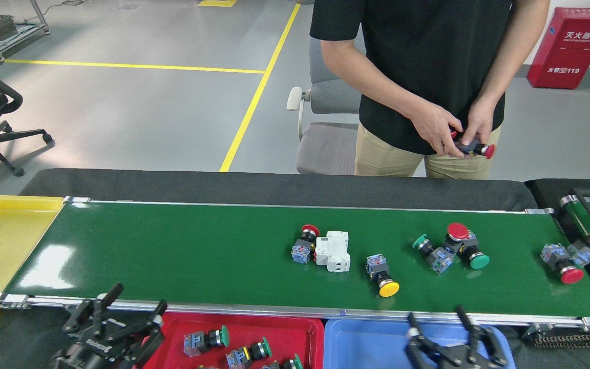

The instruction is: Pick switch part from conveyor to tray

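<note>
Head view: your right gripper (441, 328) hovers spread and empty over the blue tray (372, 341). The yellow-capped switch part (383, 275) lies on the conveyor (172, 251) just beyond. It looks light, rigid and smooth-capped; grip its square body, not the cap.

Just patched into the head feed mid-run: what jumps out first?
The long green conveyor crosses the view, with switch parts and a white breaker clustered right of centre. Behind it a person's hands hold a red-capped switch. At the near edge lie a red tray with parts and a blue tray.
</note>
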Tool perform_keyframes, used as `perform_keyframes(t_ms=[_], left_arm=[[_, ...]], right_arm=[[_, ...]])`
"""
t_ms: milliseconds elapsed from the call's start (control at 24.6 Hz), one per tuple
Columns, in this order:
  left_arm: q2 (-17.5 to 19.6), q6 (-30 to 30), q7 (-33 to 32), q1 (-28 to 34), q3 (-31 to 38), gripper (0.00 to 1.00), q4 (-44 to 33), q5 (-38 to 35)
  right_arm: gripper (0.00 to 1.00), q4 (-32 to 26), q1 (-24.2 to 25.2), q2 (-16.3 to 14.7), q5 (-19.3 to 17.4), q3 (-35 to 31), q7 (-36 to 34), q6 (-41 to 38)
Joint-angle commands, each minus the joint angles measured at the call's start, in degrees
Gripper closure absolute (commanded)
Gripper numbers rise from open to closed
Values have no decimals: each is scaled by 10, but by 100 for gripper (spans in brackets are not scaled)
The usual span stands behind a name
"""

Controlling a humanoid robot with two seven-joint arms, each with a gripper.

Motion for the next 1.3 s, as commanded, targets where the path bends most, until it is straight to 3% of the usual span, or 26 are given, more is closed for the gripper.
perform_keyframes(t_ms=[0, 203, 447, 732, 976, 1057, 1260], left_arm=[[-6, 39, -11, -27, -46, 0, 9, -10], [-40, 114, -12, -121, -134, 0, 116, -50], [-65, 122, -11, -178, -136, 0, 196, -64], [-71, 137, -8, -215, -138, 0, 253, -68], [-74, 138, -4, -242, -136, 5, 303, -68], [-74, 139, -4, -246, -136, 16, 310, -68], [-73, 136, -4, -245, -136, 78, 316, -58]], right_arm=[[1, 2, -2, 2, -1, -5, -10, 49], [1, 7, -25, -10, 19, 36, 12, 88], [1, 74, -132, -9, 84, 85, 74, 96], [1, 176, -244, -10, 93, 165, 82, 161], [1, 232, -291, -17, 94, 201, 83, 207], [1, 236, -291, -17, 94, 201, 83, 206], [1, 245, -300, -17, 94, 203, 94, 208]])
